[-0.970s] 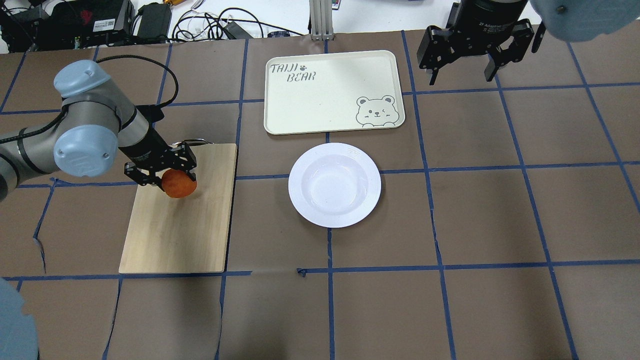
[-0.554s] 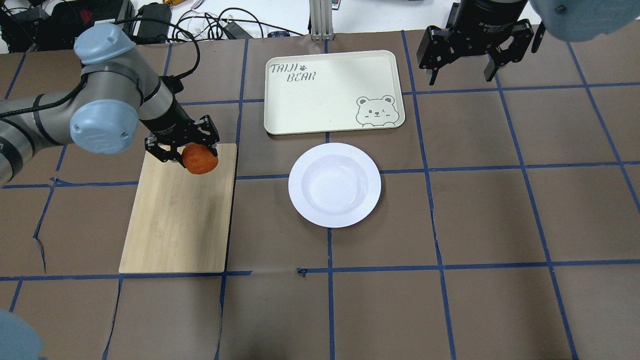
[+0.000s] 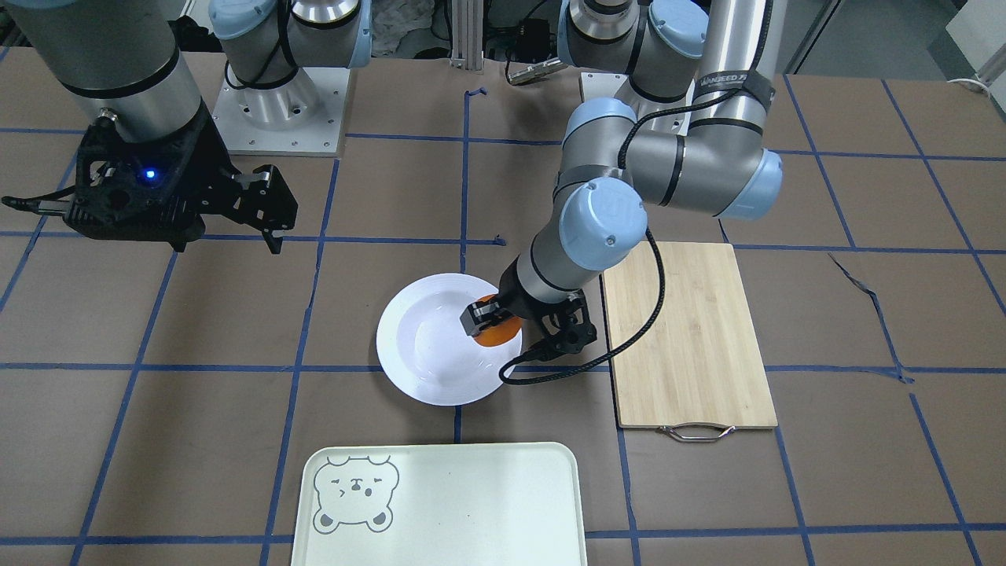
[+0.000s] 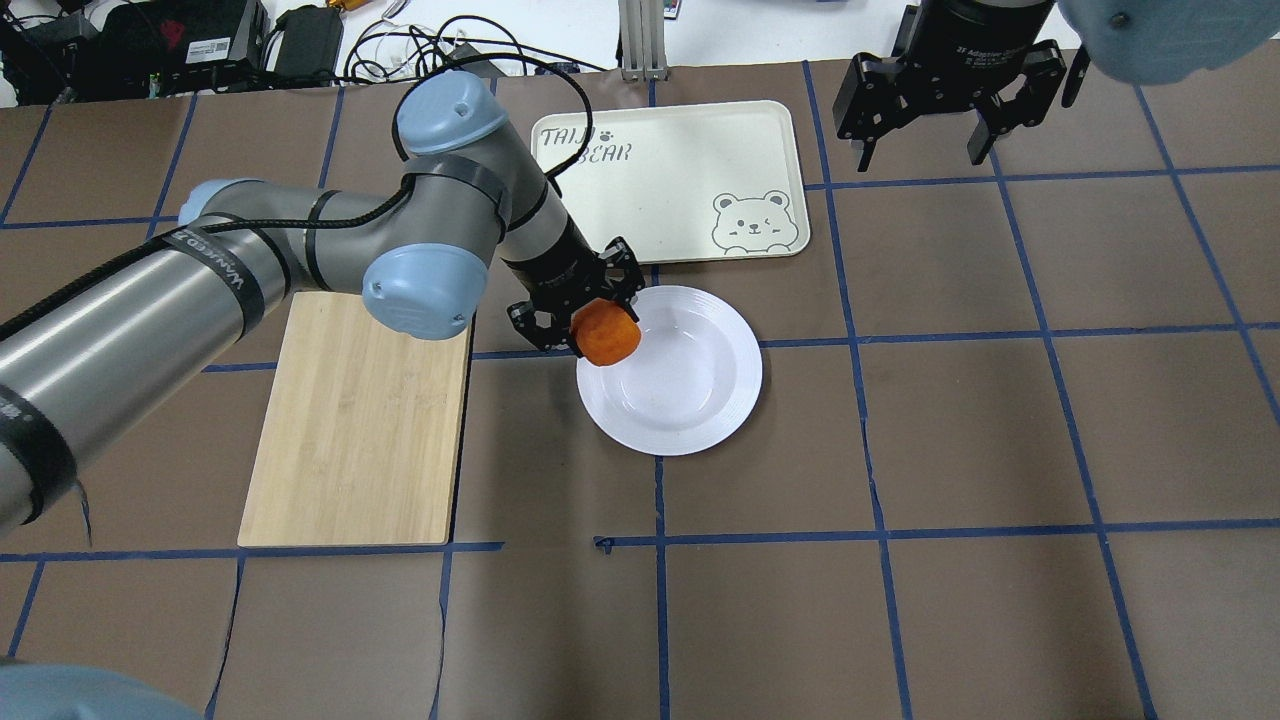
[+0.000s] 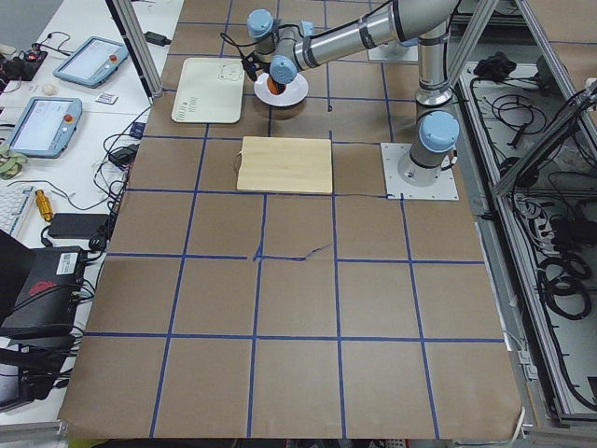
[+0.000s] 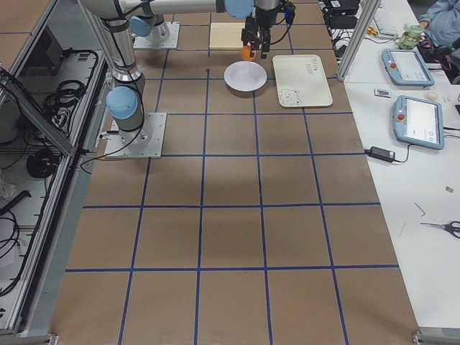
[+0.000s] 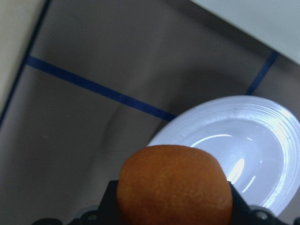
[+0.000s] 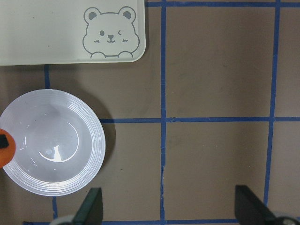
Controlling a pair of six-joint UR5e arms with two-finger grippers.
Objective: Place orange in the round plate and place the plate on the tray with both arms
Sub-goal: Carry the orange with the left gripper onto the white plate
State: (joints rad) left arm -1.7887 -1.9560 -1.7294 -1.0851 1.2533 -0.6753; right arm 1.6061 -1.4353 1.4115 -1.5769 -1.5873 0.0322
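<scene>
My left gripper (image 4: 590,315) is shut on the orange (image 4: 606,334) and holds it in the air over the left rim of the round plate (image 4: 700,390). In the front view the orange (image 3: 497,332) hangs at the plate's (image 3: 428,346) right edge. The left wrist view shows the orange (image 7: 174,187) close up, the plate (image 7: 243,140) just beyond it. The tray (image 4: 680,170) with its bear face lies bare behind the plate. My right gripper (image 4: 930,130) hangs open, high at the far right of the tray, holding nothing. In the right wrist view the plate (image 8: 70,173) and the tray (image 8: 70,37) lie below.
A bamboo cutting board (image 4: 360,440) with a metal handle lies left of the plate, with nothing on it. Cables and boxes (image 4: 200,40) line the table's far edge. Blue tape lines cross the brown table cover (image 4: 900,600).
My left arm has carried the orange from above the cutting board rightward to the plate's left rim. The right gripper has stayed where it was.
</scene>
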